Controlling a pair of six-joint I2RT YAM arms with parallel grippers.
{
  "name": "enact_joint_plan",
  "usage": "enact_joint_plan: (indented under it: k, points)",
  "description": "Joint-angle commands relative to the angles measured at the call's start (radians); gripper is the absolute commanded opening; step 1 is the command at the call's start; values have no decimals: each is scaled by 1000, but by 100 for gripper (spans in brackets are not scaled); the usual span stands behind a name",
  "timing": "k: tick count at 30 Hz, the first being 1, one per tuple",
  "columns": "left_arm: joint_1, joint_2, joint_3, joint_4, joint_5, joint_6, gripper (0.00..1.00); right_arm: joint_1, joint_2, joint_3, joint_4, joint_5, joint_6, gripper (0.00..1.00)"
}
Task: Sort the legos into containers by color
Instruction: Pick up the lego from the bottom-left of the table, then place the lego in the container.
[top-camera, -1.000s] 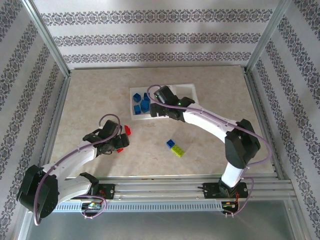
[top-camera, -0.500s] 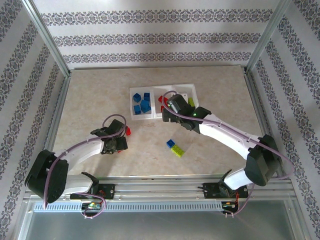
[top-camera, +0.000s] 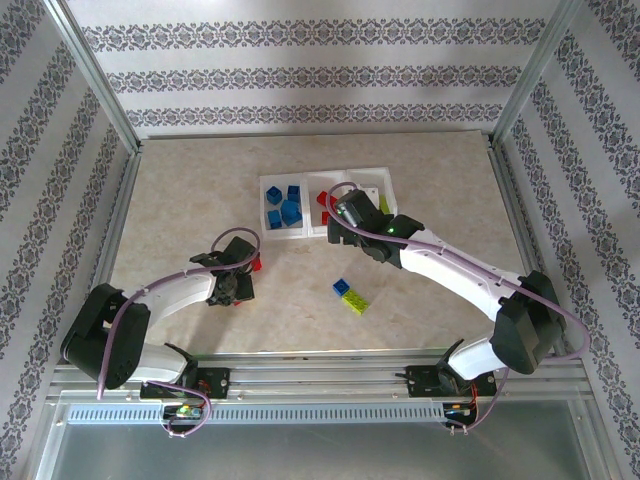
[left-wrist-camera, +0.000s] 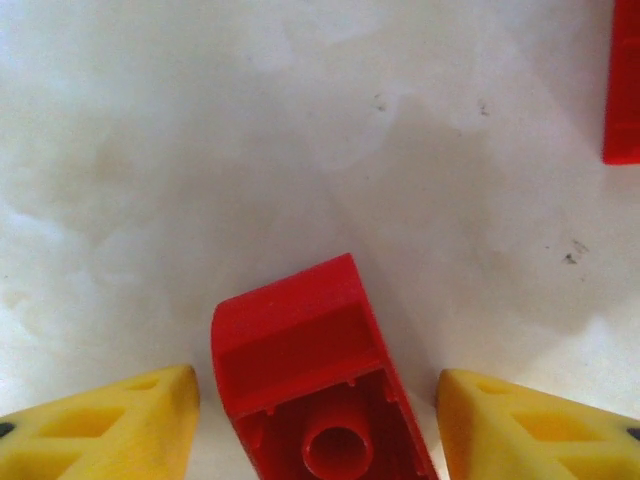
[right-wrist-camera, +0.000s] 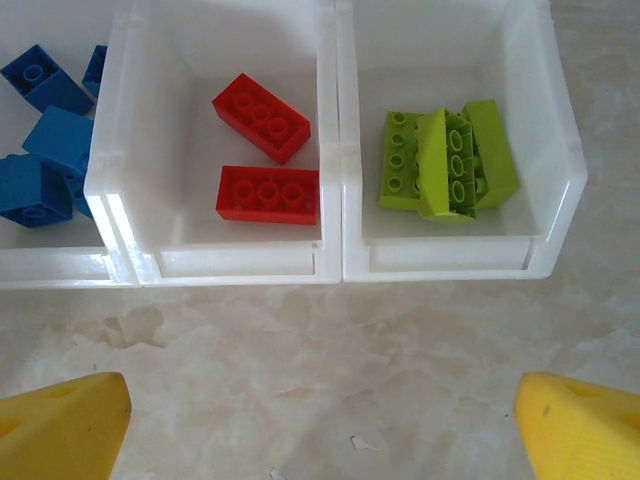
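Red brick (left-wrist-camera: 300, 340) straddled by left gripper (left-wrist-camera: 318, 405), gaps both sides, not yet pinched; brick to be centred before squeeze. Right gripper (right-wrist-camera: 322, 405) wide, empty.

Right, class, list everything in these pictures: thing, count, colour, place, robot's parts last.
table: one, beige, under everything.
containers: three, white, joined row.
blue legos: about four, blue, left container.
red legos: two, red, middle container.
green legos: about three, lime, piled in right container.
lime brick: one, lime, loose mid-table.
blue brick: one, blue, touching it.
red brick: one, red, loose, table's left.
second red brick: one, red, beside it.
left gripper: one, yellow-fingered, open astride red brick.
right gripper: one, yellow-fingered, open, facing containers.
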Motion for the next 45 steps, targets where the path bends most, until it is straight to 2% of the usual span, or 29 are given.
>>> enact_joint_plan:
  k: [1, 7, 19, 28, 35, 45]
  points:
    - [-6, 20, 4, 0, -27, 15, 56, 6, -11, 0, -30, 38, 25, 98]
    - [-6, 20, 2, 19, -13, 13, 43, 4, -8, 8, -43, 49, 34, 98]
    - [-6, -76, 52, -44, -34, 50, 39, -3, -43, -22, -56, 84, 78, 98]
    - [-12, -136, 210, -58, -52, 124, 38, -4, -106, -73, -53, 129, 117, 98]
    - [-58, -25, 364, 17, -42, 166, 37, -8, -163, -116, -53, 150, 146, 98]
    - [-144, 290, 694, 61, -28, 292, 37, -12, -243, -165, -56, 170, 165, 98]
